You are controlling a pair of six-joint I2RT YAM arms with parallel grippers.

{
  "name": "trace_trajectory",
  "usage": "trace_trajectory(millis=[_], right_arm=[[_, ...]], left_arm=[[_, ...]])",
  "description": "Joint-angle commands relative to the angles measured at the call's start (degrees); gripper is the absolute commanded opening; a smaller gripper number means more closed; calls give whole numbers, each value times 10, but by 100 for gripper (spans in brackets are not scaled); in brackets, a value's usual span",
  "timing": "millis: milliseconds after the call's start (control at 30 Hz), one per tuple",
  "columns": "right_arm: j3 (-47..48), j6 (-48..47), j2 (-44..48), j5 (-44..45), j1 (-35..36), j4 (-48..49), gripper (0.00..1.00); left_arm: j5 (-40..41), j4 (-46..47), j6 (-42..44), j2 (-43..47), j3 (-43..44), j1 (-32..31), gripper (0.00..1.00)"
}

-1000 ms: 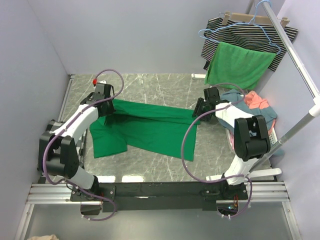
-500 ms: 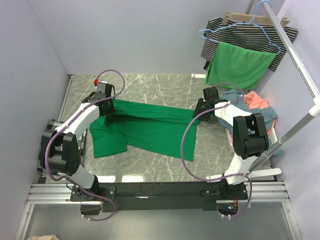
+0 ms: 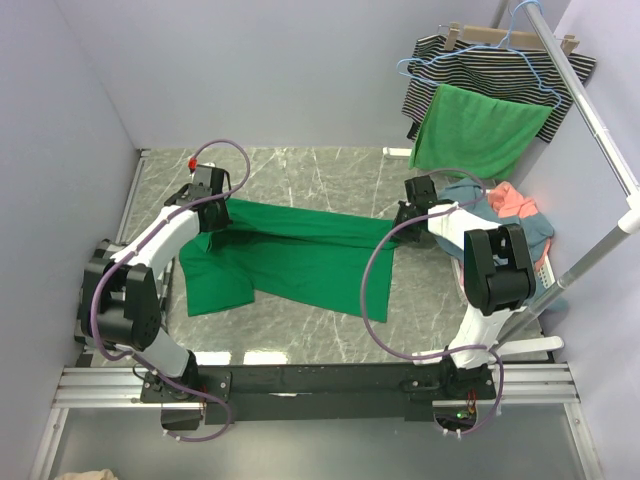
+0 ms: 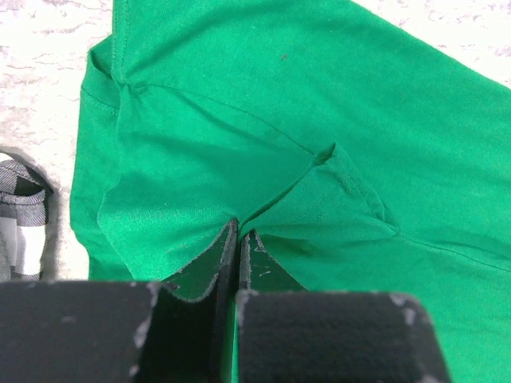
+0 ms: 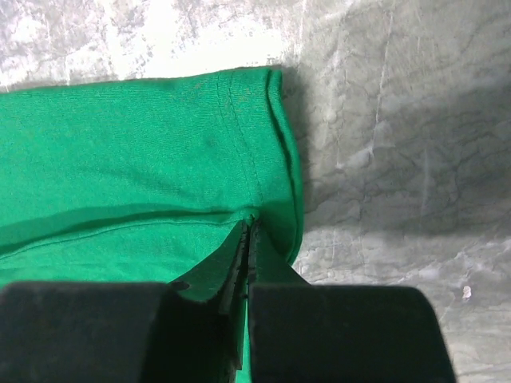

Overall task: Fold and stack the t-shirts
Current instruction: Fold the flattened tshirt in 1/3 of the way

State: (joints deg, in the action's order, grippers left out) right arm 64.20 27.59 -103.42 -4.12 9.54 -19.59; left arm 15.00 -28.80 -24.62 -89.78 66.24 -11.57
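An emerald green t-shirt [image 3: 290, 255] lies spread across the marble table [image 3: 300, 170], partly folded along its far edge. My left gripper [image 3: 213, 212] is shut on the shirt's far left corner; the left wrist view shows green cloth [image 4: 263, 136] puckering into the pinched jaw tips [image 4: 239, 231]. My right gripper [image 3: 402, 225] is shut on the shirt's far right corner, beside the hem [image 5: 275, 152], with a fold of cloth caught at the tips [image 5: 249, 225]. More t-shirts, dusty blue [image 3: 478, 200] and coral [image 3: 512, 200], lie heaped at the right.
A striped garment [image 3: 490, 65] and a brighter green cloth [image 3: 480, 130] hang from hangers on a white rail [image 3: 590, 110] at the back right. A white basket [image 3: 545, 272] holds the heap. Lilac walls close in on the left and rear.
My right gripper has closed on the green shirt's right corner. The left gripper keeps its grip and place.
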Motion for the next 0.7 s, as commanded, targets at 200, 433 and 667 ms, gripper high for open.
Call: trace_trajectory(millis=[200,433,667], right_arm=[[52,-11,104,54,-4,-6,0],[168,-3,56,71,-5,-42,0],[253,-4,-18,88,-14,-50,0]], left_arm=[[64,-4,27,-8,91,0,5],[107,6,82,-112,218,22,3],[64,22,152,-246,427,78,4]])
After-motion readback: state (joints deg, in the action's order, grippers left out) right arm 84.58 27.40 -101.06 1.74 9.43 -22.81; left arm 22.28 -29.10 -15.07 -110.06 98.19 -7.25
